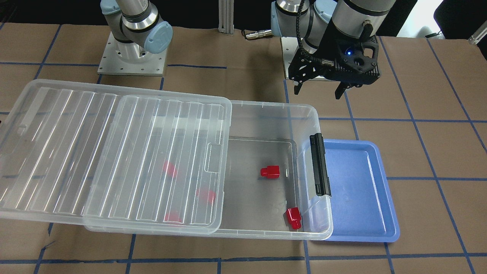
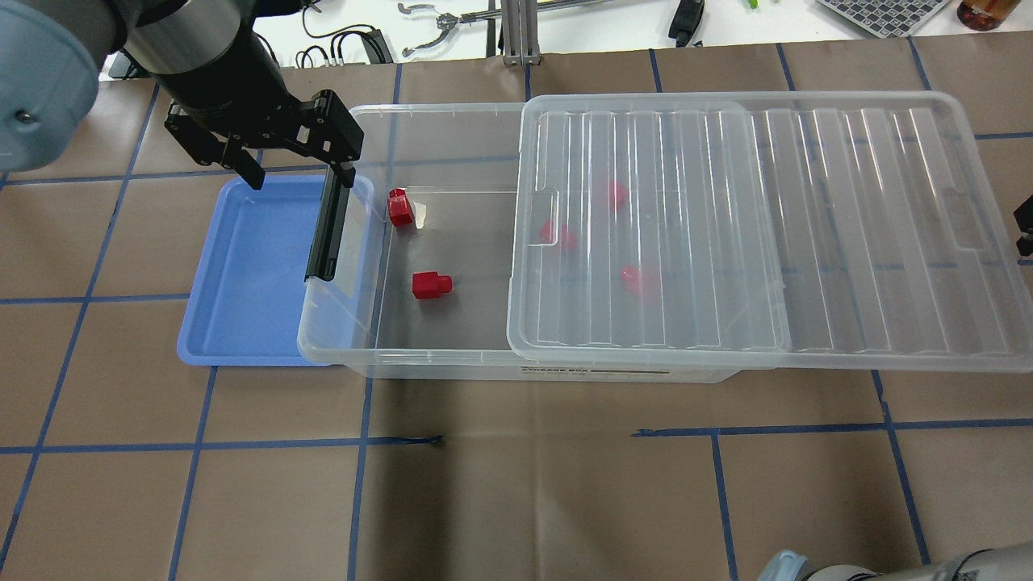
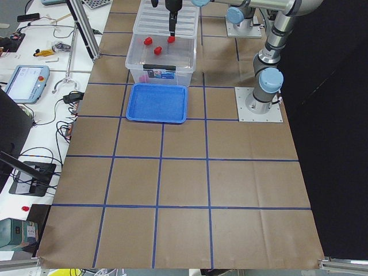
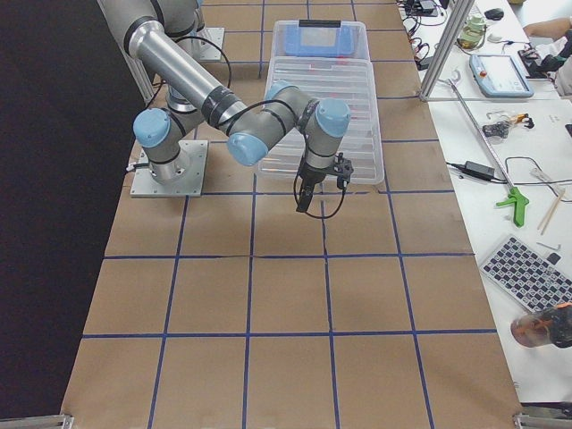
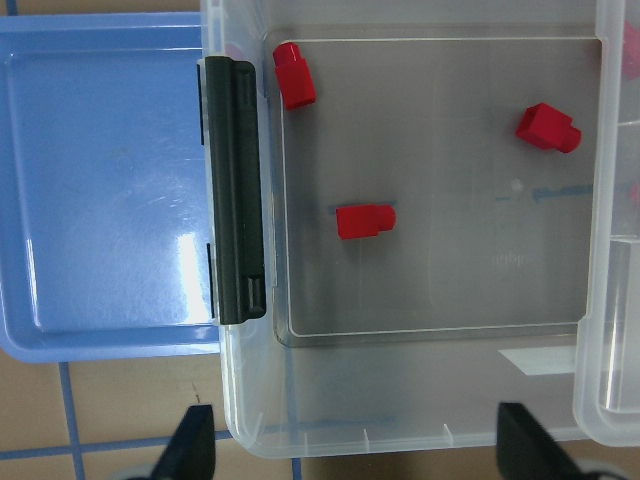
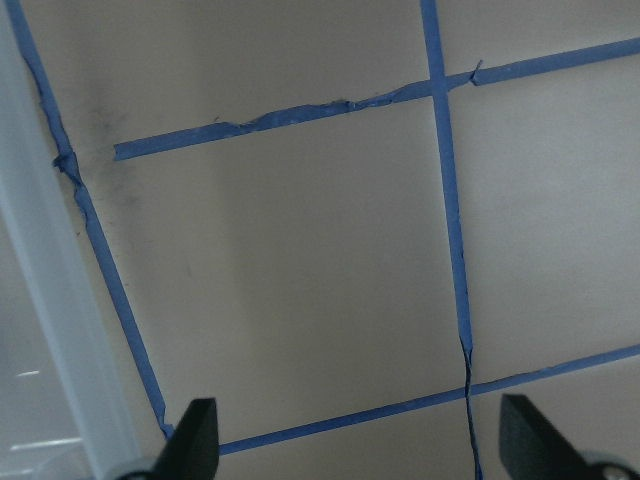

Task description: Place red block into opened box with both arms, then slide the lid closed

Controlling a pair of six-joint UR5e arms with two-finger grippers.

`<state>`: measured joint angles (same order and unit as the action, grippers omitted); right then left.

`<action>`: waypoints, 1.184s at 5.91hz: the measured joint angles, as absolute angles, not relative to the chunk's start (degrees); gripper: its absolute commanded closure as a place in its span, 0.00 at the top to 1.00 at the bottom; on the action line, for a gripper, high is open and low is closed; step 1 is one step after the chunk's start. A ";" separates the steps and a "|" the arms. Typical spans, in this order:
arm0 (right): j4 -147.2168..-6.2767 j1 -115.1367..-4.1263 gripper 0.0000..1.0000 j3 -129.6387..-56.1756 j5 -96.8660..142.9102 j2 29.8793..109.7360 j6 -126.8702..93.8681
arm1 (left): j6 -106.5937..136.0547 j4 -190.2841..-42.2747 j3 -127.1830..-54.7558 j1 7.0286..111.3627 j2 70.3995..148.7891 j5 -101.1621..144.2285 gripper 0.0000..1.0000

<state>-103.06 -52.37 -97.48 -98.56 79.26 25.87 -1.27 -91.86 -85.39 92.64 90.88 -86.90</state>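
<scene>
The left fingers stand wide apart and empty, hanging high over the latch end of the box. No red block sits between them. Two blocks lie on the uncovered floor below: a red block near the middle and another red block close to the black latch bar.

The right fingers are also spread and empty. They are above bare brown bench, with the lid showing just at the picture's left edge.

The left wrist view shows a third red block by the lid's near edge. The overhead view shows that one and two more only as pink blurs through the lid. Only the right side view shows the whole right arm, bent low beside the lid's overhanging end.

The lid covers roughly two thirds of the box and juts well past the far short end. The opening runs from its tabbed edge to the latch bar. A blue tray lies against the latch end, its edge tucked under the box's rim.
</scene>
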 measured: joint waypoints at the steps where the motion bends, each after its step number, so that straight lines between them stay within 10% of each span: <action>1: -102.64 -52.53 1.00 -97.66 -97.25 79.37 25.56 | -1.27 -91.76 -85.41 92.64 90.88 -86.92 0.98; 7: -102.51 -54.29 1.00 -103.99 -92.67 84.67 24.96 | -1.25 -91.76 -85.43 92.64 90.77 -86.95 0.98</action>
